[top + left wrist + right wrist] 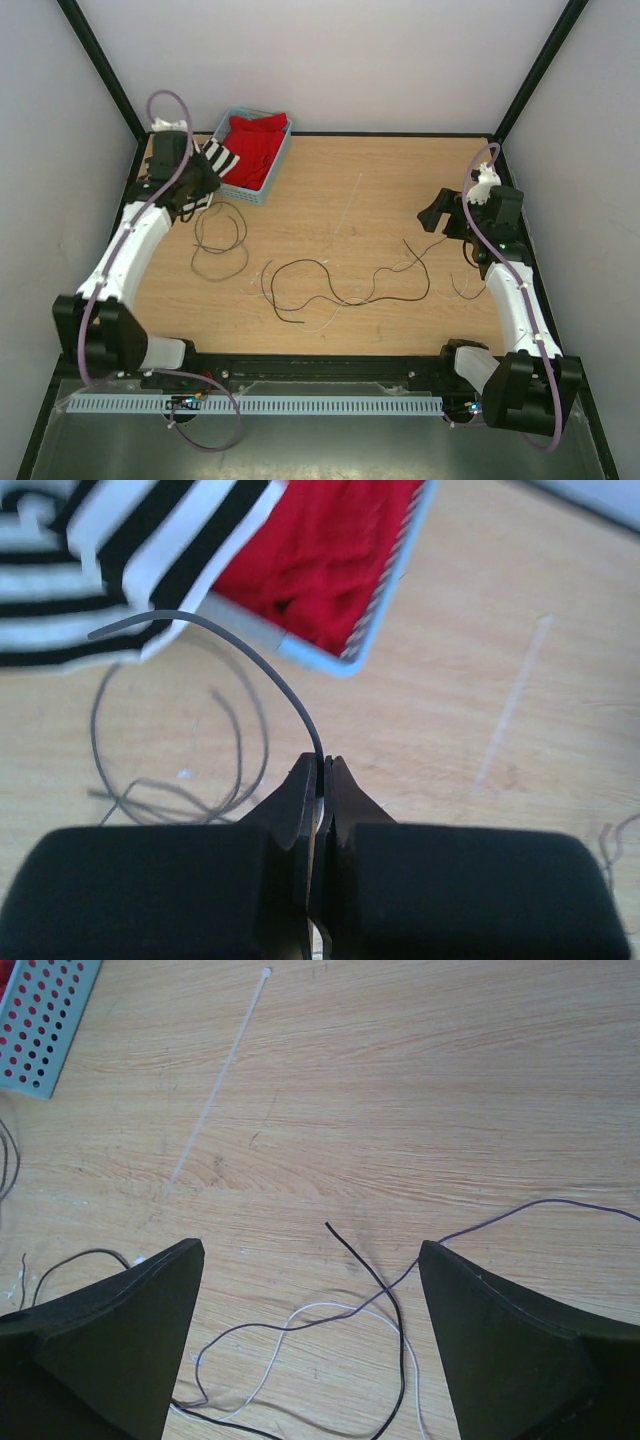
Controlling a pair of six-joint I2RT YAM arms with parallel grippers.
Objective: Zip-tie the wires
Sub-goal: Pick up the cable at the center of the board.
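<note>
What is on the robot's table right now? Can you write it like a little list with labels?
left gripper: shut, pinching a dark strand that arches away from it
right gripper: open, holding nothing
wires: loose and curly on the table, not tied
zip tie: pale, lying straight, untouched
basket: blue, back left, with a red cloth inside
striped cloth: black and white, at the basket's left side
</note>
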